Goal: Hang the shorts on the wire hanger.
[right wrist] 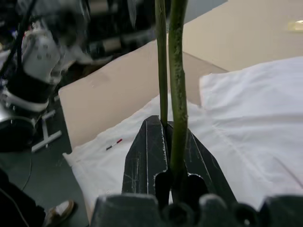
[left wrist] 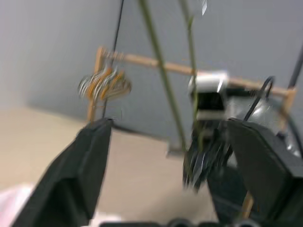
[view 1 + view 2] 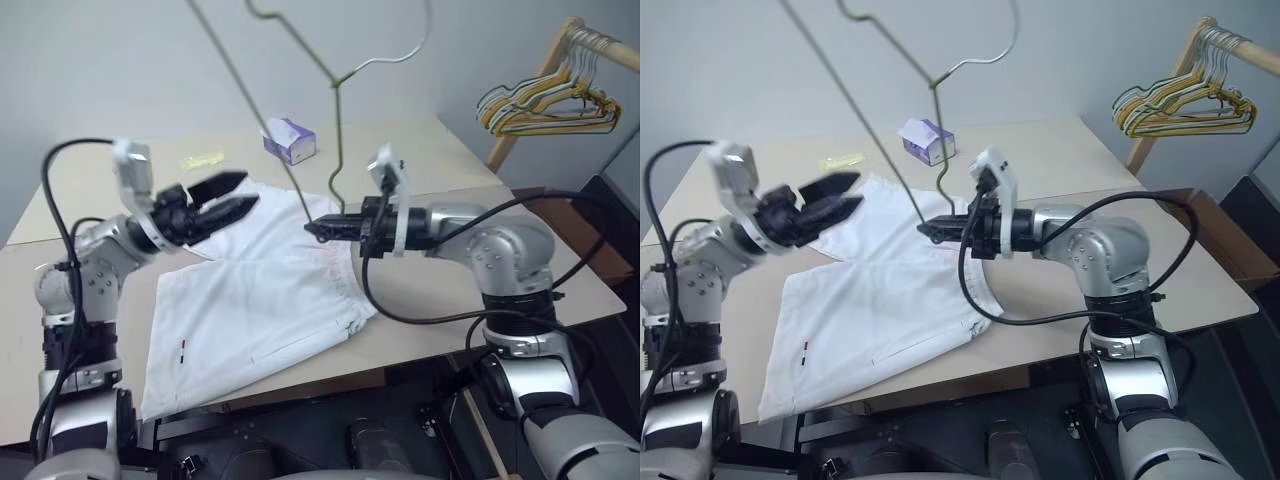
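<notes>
The white shorts (image 3: 250, 300) lie flat on the beige table (image 3: 90, 300), with a small red tag (image 3: 183, 348) near the front left corner. My right gripper (image 3: 318, 229) points left, just above the shorts' upper middle. It is shut on the wire hanger (image 3: 338, 130), pinching two olive-green wires (image 1: 176, 94) where they meet. The hanger rises steeply from the grip, its silvery hook (image 3: 395, 55) at the top. My left gripper (image 3: 248, 190) hovers open over the shorts' far left part, pointing toward the hanger, nothing between its fingers (image 2: 85, 175).
A small purple and white box (image 3: 290, 140) and a yellowish strip (image 3: 203, 160) sit at the back of the table. At the far right stands a wooden rack (image 3: 555, 55) carrying a bunch of yellow, green and white hangers (image 3: 545, 108). Black cables loop off both arms.
</notes>
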Tool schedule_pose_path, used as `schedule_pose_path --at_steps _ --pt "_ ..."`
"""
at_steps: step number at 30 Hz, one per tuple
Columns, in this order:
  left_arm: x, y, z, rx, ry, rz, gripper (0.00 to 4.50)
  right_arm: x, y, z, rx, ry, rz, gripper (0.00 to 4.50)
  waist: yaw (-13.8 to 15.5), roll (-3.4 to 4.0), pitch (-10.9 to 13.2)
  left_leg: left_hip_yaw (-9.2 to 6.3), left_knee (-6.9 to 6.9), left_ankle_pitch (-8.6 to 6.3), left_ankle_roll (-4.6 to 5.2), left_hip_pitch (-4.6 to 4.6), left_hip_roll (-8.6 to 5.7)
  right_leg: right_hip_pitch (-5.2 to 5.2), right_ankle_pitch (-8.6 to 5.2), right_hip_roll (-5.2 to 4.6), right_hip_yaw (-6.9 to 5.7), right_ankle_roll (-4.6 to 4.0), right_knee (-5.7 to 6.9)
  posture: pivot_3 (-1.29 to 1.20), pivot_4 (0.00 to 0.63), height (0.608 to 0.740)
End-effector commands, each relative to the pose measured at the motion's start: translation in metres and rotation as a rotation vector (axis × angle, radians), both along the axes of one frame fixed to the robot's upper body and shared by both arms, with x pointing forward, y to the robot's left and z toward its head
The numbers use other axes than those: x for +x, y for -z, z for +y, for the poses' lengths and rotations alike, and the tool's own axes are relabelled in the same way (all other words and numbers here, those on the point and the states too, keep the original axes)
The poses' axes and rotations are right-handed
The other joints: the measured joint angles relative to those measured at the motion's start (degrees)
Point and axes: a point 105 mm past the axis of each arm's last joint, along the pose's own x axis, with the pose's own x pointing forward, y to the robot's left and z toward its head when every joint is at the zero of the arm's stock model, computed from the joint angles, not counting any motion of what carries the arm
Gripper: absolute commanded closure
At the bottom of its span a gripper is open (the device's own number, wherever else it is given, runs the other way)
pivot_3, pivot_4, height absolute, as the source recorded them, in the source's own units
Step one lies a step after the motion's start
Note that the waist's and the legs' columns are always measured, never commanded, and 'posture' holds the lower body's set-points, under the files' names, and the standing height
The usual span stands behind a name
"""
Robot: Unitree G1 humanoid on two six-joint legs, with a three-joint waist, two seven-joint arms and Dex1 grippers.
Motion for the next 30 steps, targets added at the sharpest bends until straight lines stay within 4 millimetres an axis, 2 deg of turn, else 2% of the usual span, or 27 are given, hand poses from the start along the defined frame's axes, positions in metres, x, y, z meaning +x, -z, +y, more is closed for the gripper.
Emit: schedule_pose_path --at_steps 1,4,8,13,15,17,20,30 --pt "0.002 0.026 0.004 0.277 -0.098 -0.042 0.03 -0.001 -0.008 -0.034 0.014 0.088 0.094 4.5 0.1 0.01 0.01 -0.01 -0.01 0.0 0.0 -0.01 0.01 0.0 0.0 0.0 -0.02 0.0 -0.01 -0.1 0.0 0.74" --pt "-0.003 0.035 0.004 0.366 -0.098 -0.071 0.03 -0.009 0.017 -0.066 -0.068 0.17 0.206 4.5 0.88 -0.01 0.0 -0.04 -0.01 -0.02 0.02 -0.11 0.03 -0.01 0.0 -0.02 -0.13 0.0 -0.12 -0.11 0.0 0.74" --pt "-0.019 0.03 -0.008 0.392 0.004 -0.106 0.03 -0.034 0.055 -0.107 -0.17 0.232 0.45 4.5 1.62 0.04 0.02 0.02 0.0 -0.06 0.09 -0.16 0.03 -0.01 0.0 -0.04 -0.12 0.0 -0.21 -0.13 0.0 0.74" --pt "-0.027 0.028 -0.02 0.422 0.055 -0.122 0.03 -0.068 0.083 -0.143 -0.114 0.198 0.716 4.5 1.51 0.11 -0.03 0.06 -0.01 -0.1 0.16 -0.1 0.02 0.06 -0.01 -0.04 -0.06 0.01 -0.23 -0.13 0.0 0.74" --pt "-0.028 0.027 -0.025 0.422 0.073 -0.124 0.03 -0.08 0.105 -0.159 -0.138 0.238 0.855 4.5 1.46 0.13 -0.05 0.06 -0.02 -0.15 0.24 -0.09 0.02 0.31 -0.02 -0.02 -0.04 0.03 -0.27 -0.14 0.0 0.74" --pt "-0.03 0.028 -0.028 0.423 0.094 -0.122 0.03 -0.086 0.117 -0.168 -0.164 0.266 0.931 4.5 1.11 0.14 -0.07 0.11 -0.02 -0.17 0.28 0.04 0.02 0.45 -0.17 -0.01 0.03 0.26 -0.27 -0.14 0.0 0.74" --pt "-0.033 0.032 -0.03 0.45 0.116 -0.12 0.03 -0.089 0.125 -0.171 -0.194 0.273 0.974 4.5 0.0 0.26 -0.14 0.22 -0.02 -0.19 0.31 0.12 0.03 0.46 -0.25 0.06 0.23 0.4 -0.24 -0.14 0.0 0.74" --pt "-0.044 0.037 -0.039 0.45 0.164 -0.103 0.03 -0.071 0.143 -0.17 -0.284 0.263 1.0 4.5 -0.15 0.32 -0.18 0.24 0.0 -0.24 0.39 0.19 0.07 0.38 -0.24 0.14 0.33 0.41 -0.29 -0.1 0.0 0.74"
